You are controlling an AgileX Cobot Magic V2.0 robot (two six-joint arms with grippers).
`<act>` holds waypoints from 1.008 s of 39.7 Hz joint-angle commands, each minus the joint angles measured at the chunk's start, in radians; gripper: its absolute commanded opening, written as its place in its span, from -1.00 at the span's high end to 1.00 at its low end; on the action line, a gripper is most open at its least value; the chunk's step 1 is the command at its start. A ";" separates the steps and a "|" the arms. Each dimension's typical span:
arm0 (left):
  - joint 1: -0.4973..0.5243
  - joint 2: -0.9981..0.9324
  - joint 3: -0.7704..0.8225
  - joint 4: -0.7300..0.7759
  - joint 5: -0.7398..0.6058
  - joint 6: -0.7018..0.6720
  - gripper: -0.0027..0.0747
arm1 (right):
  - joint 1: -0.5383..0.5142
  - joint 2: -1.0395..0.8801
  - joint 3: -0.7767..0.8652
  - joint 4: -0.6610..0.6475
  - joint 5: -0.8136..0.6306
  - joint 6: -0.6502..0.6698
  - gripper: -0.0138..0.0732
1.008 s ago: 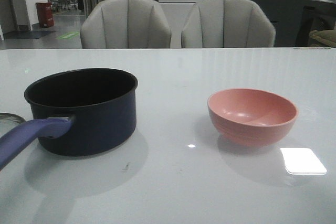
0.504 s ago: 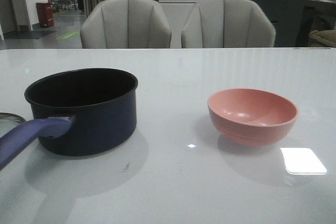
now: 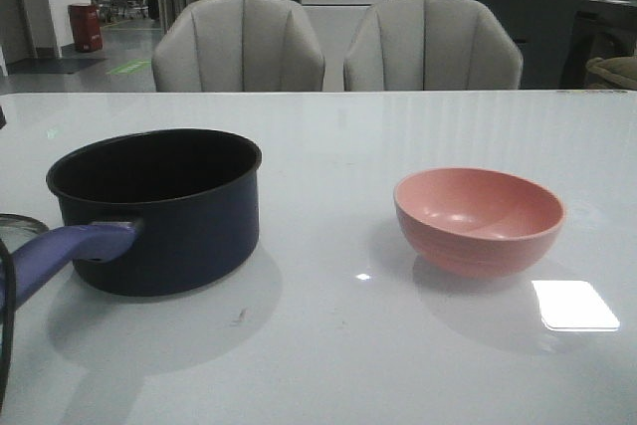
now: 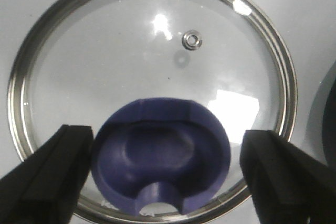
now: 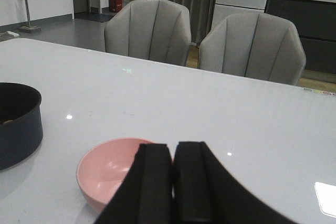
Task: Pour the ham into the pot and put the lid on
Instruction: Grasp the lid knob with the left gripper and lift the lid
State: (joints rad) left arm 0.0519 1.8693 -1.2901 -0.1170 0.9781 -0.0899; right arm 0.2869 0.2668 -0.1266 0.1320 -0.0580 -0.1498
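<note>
- Two fingers of the left gripper (image 4: 167, 177) stand wide apart, one at either side of the lid's knob (image 4: 163, 163); the knob sits between them, and neither finger touches it, as far as the left wrist view shows.
- One relation decides the coming grasp: the knob lies directly under the gap, so in my judgement the left arm needs only to descend and close.
- Resting flat on the table (image 3: 328, 345), the lid (image 4: 105, 66) is clear glass with a steel rim; the front view shows only a sliver of that rim (image 3: 18, 220) at about 9 o'clock from the pot (image 3: 159, 208), just beside its handle (image 3: 60, 256).
- Open and upright, the pot points its handle toward about 7 o'clock.
- Both fingers of the right gripper (image 5: 174, 182) are pressed together, holding nothing, short of the pink bowl (image 3: 479, 219), on its near side.
- That bowl looks empty, at 3 o'clock from the pot and well apart.
- No ham can be made out with certainty: a small pale speck shows inside the pot in the right wrist view, too small to identify.
</note>
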 commanded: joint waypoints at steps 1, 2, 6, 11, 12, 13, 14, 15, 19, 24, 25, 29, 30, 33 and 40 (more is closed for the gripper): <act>-0.011 -0.029 -0.029 -0.011 -0.005 -0.014 -0.58 | -0.001 0.007 -0.030 -0.008 -0.075 -0.010 0.34; -0.014 -0.027 -0.029 -0.011 -0.005 -0.016 -0.58 | -0.001 0.007 -0.030 -0.008 -0.075 -0.010 0.34; -0.015 -0.026 -0.029 -0.011 -0.005 -0.027 -0.58 | -0.001 0.007 -0.030 -0.008 -0.075 -0.010 0.34; -0.015 -0.022 -0.029 -0.002 -0.005 -0.027 -0.53 | -0.001 0.007 -0.030 -0.008 -0.075 -0.010 0.34; -0.015 -0.019 -0.029 -0.002 -0.005 -0.027 -0.50 | -0.001 0.007 -0.030 -0.008 -0.075 -0.010 0.34; -0.015 -0.017 -0.029 -0.002 -0.005 -0.027 -0.46 | -0.001 0.007 -0.030 -0.008 -0.075 -0.010 0.34; -0.015 -0.017 -0.029 -0.002 -0.005 -0.027 -0.39 | -0.001 0.007 -0.030 -0.008 -0.075 -0.010 0.34; -0.015 -0.014 -0.029 -0.002 -0.005 -0.027 -0.34 | -0.001 0.007 -0.030 -0.008 -0.075 -0.010 0.34; -0.015 -0.014 -0.029 -0.002 -0.005 -0.027 -0.04 | -0.001 0.007 -0.030 -0.008 -0.075 -0.010 0.34; -0.015 -0.014 -0.029 -0.002 -0.010 -0.027 0.26 | -0.001 0.007 -0.030 -0.008 -0.075 -0.010 0.34; -0.015 -0.014 -0.030 -0.002 -0.012 -0.027 0.29 | -0.001 0.007 -0.030 -0.008 -0.075 -0.010 0.34; -0.015 -0.014 -0.031 -0.002 -0.016 -0.027 0.35 | -0.001 0.007 -0.030 -0.008 -0.075 -0.010 0.34; -0.015 -0.014 -0.031 -0.002 -0.016 -0.027 0.35 | -0.001 0.007 -0.030 -0.008 -0.075 -0.010 0.34; -0.015 -0.014 -0.031 -0.002 -0.016 -0.027 0.35 | -0.001 0.007 -0.030 -0.008 -0.075 -0.010 0.34; -0.015 -0.014 -0.053 0.032 0.008 -0.027 0.35 | -0.001 0.007 -0.030 -0.008 -0.075 -0.010 0.34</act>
State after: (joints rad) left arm 0.0421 1.8955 -1.3047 -0.1153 0.9811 -0.1048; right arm 0.2869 0.2668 -0.1266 0.1320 -0.0566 -0.1498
